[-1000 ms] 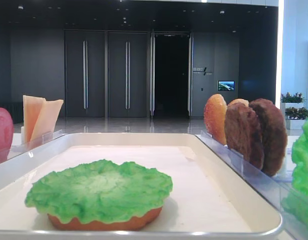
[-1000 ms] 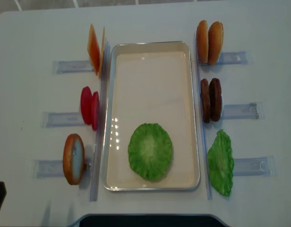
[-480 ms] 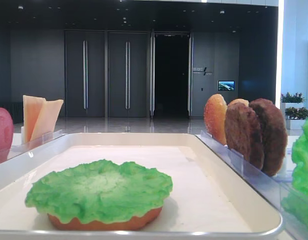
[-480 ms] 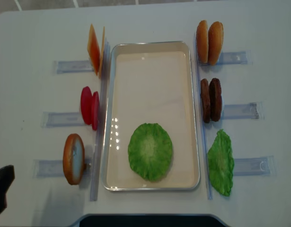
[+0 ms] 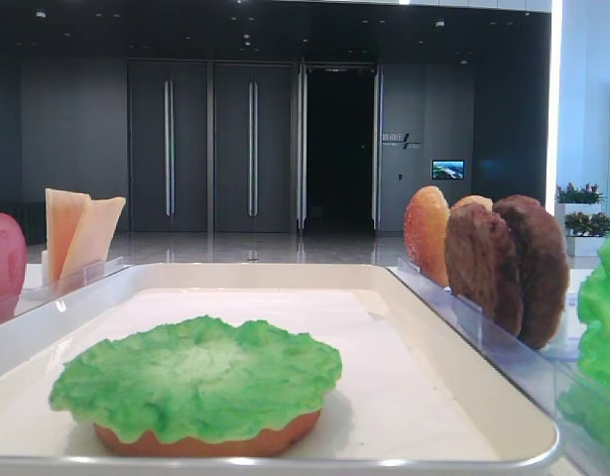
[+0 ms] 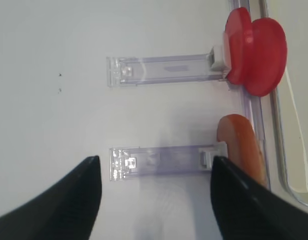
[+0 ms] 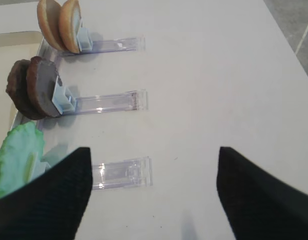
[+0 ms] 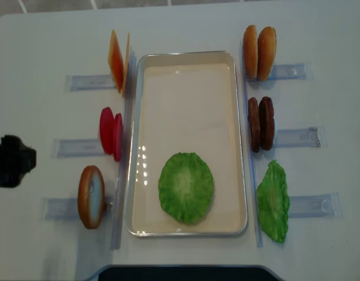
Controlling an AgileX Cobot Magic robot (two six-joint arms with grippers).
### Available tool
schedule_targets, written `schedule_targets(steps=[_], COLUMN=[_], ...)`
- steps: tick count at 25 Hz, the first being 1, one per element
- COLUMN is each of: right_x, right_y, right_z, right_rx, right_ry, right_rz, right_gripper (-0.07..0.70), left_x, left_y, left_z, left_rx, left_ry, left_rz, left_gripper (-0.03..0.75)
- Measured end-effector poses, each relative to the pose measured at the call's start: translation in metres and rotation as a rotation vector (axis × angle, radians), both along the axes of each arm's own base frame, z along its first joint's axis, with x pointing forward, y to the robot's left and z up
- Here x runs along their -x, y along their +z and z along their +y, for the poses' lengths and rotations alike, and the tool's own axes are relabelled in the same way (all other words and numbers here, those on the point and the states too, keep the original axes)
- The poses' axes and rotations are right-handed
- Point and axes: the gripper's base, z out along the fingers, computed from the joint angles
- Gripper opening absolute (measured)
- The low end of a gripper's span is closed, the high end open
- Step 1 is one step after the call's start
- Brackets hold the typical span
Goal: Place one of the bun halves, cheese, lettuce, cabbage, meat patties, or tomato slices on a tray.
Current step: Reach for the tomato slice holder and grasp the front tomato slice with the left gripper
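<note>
Now left gripper (image 6: 154, 192) wide open, empty, above clear rack (image 6: 164, 161).

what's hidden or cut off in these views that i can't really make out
- Bun half on the tray: overhead view shows none of it; the lettuce covers it.
- Left gripper: overhead view cuts it at the left edge; the jaws are unreadable there.
- Right gripper: absent from both exterior views; only dark fingers show in its wrist view.
- Tomato slices: cut by the low view's left edge.

Clear plastic racks (image 8: 89, 82) on white table (image 8: 45, 41)
</note>
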Motion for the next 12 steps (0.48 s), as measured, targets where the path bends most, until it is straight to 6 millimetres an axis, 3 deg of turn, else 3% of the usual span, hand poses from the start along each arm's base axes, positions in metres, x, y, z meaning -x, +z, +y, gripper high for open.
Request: schedule_targets(steps=[6, 12], right_x=[0.0, 0.0], right_y=[0.0, 0.0], right_z=[0.0, 0.0], right_rx=[0.0, 0.0], right_ry=[0.0, 0.0], right_rz=[0.0, 0.0], right_gripper=[0.524, 0.524], left_x=[-0.056, -0.105], left_y=[0.0, -0.017], left_z=[-0.005, -0.011], left_rx=[-0.005, -0.001], left_ry=[0.0, 0.006], left_rz=[0.102, 0.233], left_gripper=[0.517, 0.517])
